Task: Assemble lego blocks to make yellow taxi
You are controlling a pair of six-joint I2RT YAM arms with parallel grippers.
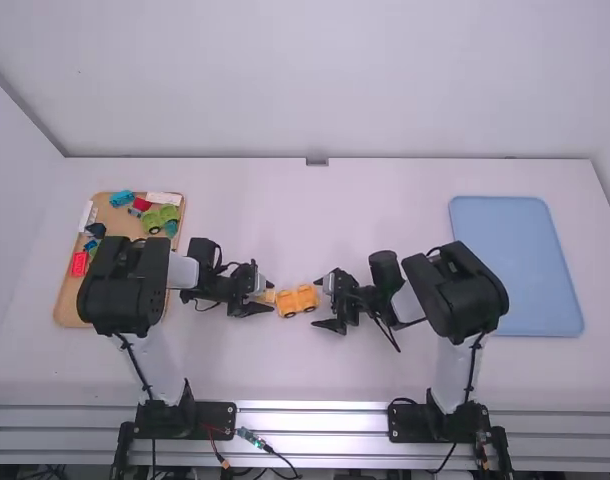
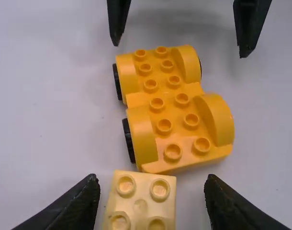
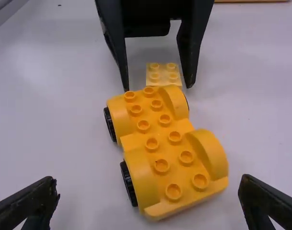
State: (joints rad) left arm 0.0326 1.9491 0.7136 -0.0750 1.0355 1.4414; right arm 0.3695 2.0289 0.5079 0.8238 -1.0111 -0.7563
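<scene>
Clearly, the yellow car base (image 3: 160, 153) is placed on the table (image 1: 375, 190) between two grippers, well apart from the table's edges. Free room is left on both its long sides. Just beside one end, the pale yellow block (image 2: 141, 203) is seen between the parted, non-gripping fingers of the left gripper (image 1: 271, 296). The right gripper (image 1: 316, 301) is spread wide, nothing grasped. Both arms are bent inward, facing. Twelve studs are counted on the base, four on the block.
</scene>
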